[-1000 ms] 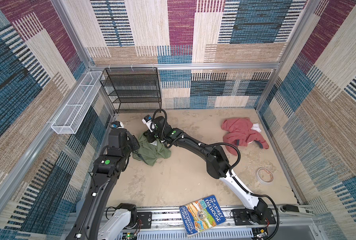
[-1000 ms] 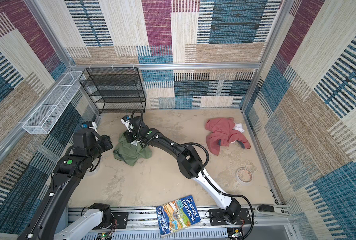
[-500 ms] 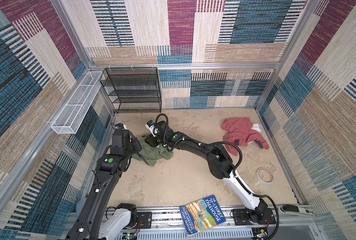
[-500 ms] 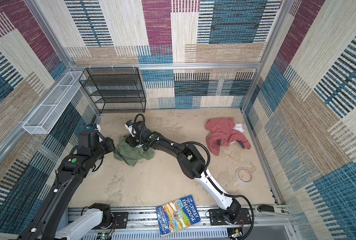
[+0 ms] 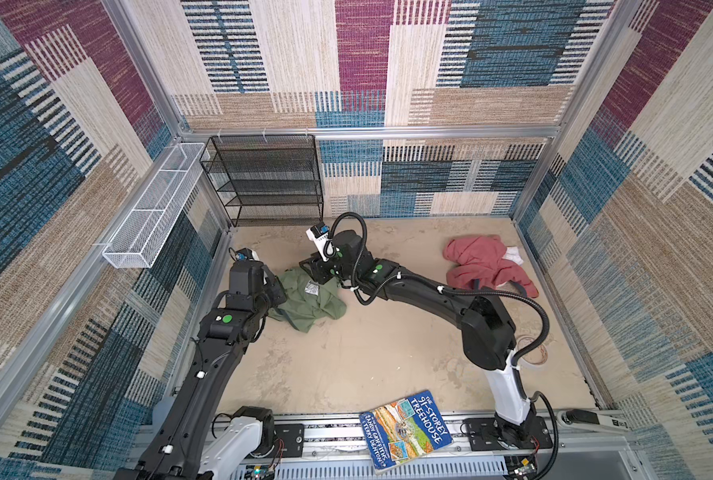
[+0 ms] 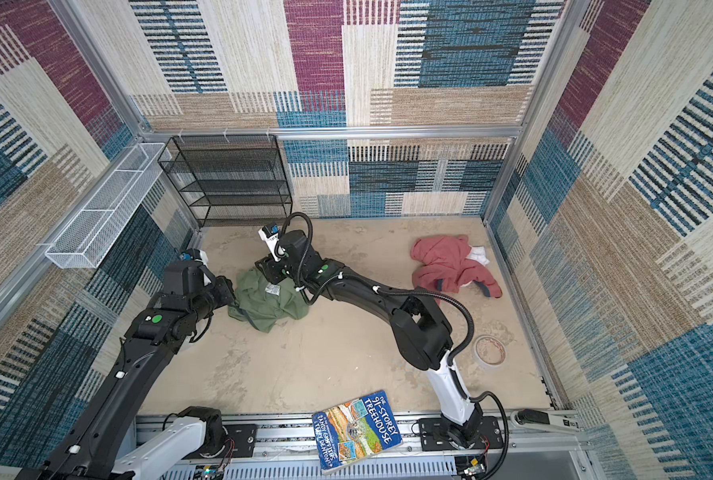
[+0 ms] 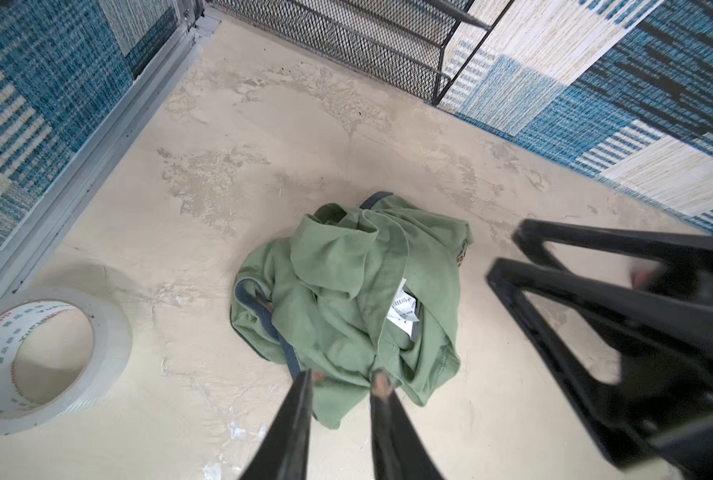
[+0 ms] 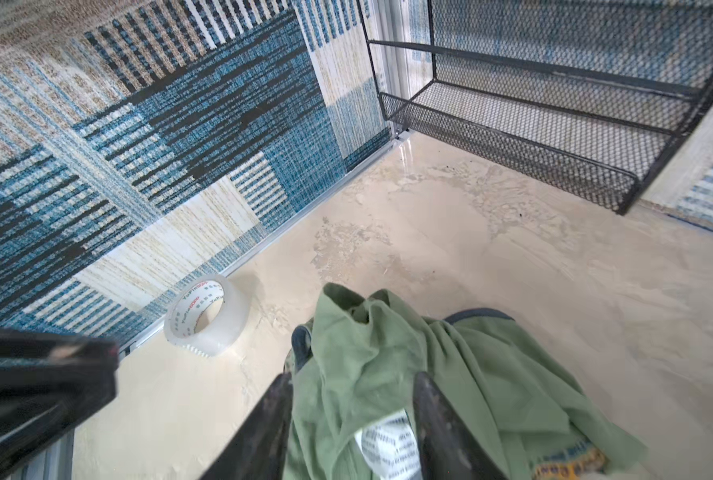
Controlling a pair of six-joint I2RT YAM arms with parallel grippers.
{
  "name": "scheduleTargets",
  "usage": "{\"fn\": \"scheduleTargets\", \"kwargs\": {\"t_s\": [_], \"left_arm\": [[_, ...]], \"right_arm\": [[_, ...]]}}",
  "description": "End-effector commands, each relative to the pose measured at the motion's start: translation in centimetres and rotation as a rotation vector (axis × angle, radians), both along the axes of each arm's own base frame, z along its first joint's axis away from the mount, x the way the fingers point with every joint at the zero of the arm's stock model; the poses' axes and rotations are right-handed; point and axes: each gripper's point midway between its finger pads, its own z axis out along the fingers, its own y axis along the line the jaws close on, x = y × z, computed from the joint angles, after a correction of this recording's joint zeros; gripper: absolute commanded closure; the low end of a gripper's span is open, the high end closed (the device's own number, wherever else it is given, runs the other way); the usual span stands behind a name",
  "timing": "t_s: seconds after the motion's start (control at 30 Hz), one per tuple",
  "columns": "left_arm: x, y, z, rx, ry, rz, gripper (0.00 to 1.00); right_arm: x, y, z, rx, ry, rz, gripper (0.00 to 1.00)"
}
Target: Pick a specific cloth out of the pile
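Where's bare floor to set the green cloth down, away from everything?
Widest: mid-floor between the cloth, the book and the tape roll. Also the back strip from rack to pile. Crowded: left gripper, right gripper around the cloth.

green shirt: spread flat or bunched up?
Bunched up. The shirt lies crumpled in a heap on the floor, folds overlapping, label showing.

We record the cloth as soft, matt olive fabric with grey trim and a white printed label, on a smooth, slightly glossy beige floor. The tape roll near the cloth is glossy clear plastic. In both top views, the rack at the floor's eleven o'clock is matt black metal mesh, and the book at six o'clock has a glossy paper cover.
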Motion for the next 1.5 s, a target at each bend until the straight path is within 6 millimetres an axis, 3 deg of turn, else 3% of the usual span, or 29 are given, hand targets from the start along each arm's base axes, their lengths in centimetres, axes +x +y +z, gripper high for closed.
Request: {"fn": "scheduleTargets", "kwargs": {"t_s": [0.0,0.1,0.17,0.27,0.3,0.33,0.53,0.83,1.0,1.2,1.47], "left_arm": [[1.5,-0.7,0.9,-0.029,-0.066,-0.024,0.71],[2.4,-1.0,0.8,-0.024,-0.075,-0.035,0.65],[3.3,-1.3,0.5,-0.027,-0.086,-0.05,0.6],[4.2,-1.4,-0.3,-0.012,-0.082,-0.057,0.51],[4.5,-1.2,-0.5,0.0,-0.078,-0.049,0.41],[4.8,-0.9,-0.6,0.016,-0.077,-0.038,0.38],[5.9,0.2,-2.3,0.112,-0.08,-0.02,0.37],[6.3,1.1,-5.8,0.257,-0.11,-0.067,0.36],[6.5,2.4,-7.9,0.358,-0.114,-0.059,0.36],[6.5,3.3,-9.6,0.41,-0.186,-0.055,0.36],[7.3,2.9,-11.2,0.404,-0.254,-0.111,0.36]], "right_arm": [[0.3,-2.8,3.6,0.059,-0.103,-0.072,0.43],[0.1,-7.2,3.5,0.047,-0.11,-0.153,0.09],[0.1,-10.7,3.2,0.04,-0.115,-0.218,0.0],[0.3,-16.4,2.8,0.029,-0.131,-0.32,0.0],[0.4,-18.6,2.5,0.021,-0.139,-0.371,0.0],[0.4,-20.9,2.3,0.02,-0.147,-0.427,0.0],[0.0,-32.7,-0.5,-0.006,-0.191,-0.693,0.0],[-2.0,-44.6,-4.9,-0.121,-0.31,-0.992,0.0],[-3.2,-48.8,-6.0,-0.137,-0.396,-1.102,0.0],[-2.4,-49.5,-8.0,-0.15,-0.425,-1.086,0.0],[-1.9,-49.5,-8.3,-0.079,-0.453,-1.046,0.0]]}}
